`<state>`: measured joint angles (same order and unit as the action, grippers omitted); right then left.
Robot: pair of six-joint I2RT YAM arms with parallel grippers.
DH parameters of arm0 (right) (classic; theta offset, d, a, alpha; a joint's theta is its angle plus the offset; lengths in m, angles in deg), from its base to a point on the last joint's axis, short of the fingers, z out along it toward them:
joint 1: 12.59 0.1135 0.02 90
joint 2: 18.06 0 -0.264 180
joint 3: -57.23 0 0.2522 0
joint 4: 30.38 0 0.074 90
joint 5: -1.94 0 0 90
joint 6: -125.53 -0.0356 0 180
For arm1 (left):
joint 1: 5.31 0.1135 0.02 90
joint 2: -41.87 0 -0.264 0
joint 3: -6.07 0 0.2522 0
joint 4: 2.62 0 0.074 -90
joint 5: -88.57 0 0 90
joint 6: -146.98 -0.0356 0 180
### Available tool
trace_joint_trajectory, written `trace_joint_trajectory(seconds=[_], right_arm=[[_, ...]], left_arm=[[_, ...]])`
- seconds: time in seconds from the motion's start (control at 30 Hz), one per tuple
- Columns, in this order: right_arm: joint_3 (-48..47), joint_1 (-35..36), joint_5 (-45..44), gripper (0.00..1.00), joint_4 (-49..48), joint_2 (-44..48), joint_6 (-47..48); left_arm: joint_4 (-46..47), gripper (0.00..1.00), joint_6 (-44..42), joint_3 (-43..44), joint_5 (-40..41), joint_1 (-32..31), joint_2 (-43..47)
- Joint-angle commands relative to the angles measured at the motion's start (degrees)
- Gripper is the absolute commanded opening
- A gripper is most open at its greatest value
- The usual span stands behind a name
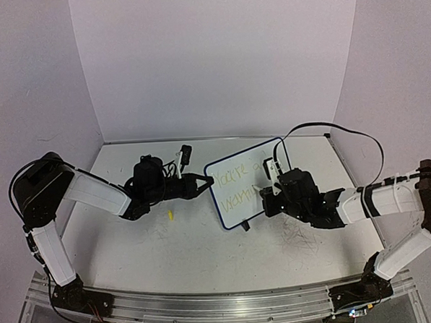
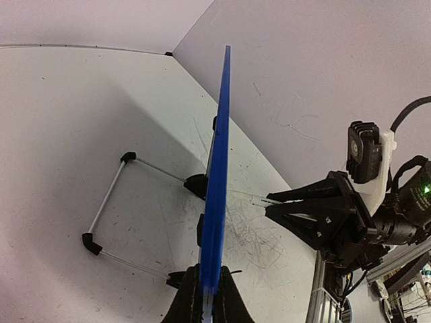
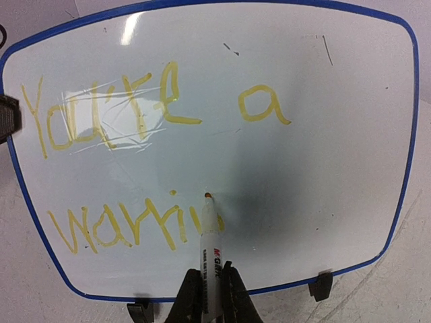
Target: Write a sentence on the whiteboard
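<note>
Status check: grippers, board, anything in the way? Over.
Copy: left gripper shut on whiteboard edge; right gripper shut on marker, tip at board. Yellow sentence reads "You're a warri", unfinished. No obstruction seen on board face.

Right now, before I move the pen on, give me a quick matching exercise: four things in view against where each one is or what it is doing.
Things:
1. left gripper
2. right gripper
3. marker tip
4. small yellow piece

States:
A. lying loose on the table
B. shut on the marker
C. shut on the whiteboard edge
D. at the end of the lower line of the sentence

Pairs: 1-C, 2-B, 3-D, 4-A.
</note>
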<state>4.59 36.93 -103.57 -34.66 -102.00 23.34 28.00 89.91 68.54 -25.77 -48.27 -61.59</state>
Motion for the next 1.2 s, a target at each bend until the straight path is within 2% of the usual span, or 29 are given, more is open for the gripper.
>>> trace_joint_trajectory(seconds=[0.0,0.33,0.93,1.17], right_arm=[[-0.98,-0.21,2.86,0.0,-1.47,-0.87,0.41],[1.55,0.05,2.3,0.0,-0.77,0.62,-0.59],[-1.47,-0.53,-3.4,0.0,-2.08,-1.16,-1.48],[-0.7,-0.61,-2.9,0.0,-0.6,-1.22,-1.78]], left_arm=[[-1.26,0.0,0.0,1.28,-1.45,0.11,1.23],[-1.24,0.0,-0.14,1.12,-1.15,0.07,1.45],[-1.31,0.0,-0.09,0.93,-1.14,0.07,1.67],[-1.28,0.0,-0.16,0.85,-1.13,0.07,1.86]])
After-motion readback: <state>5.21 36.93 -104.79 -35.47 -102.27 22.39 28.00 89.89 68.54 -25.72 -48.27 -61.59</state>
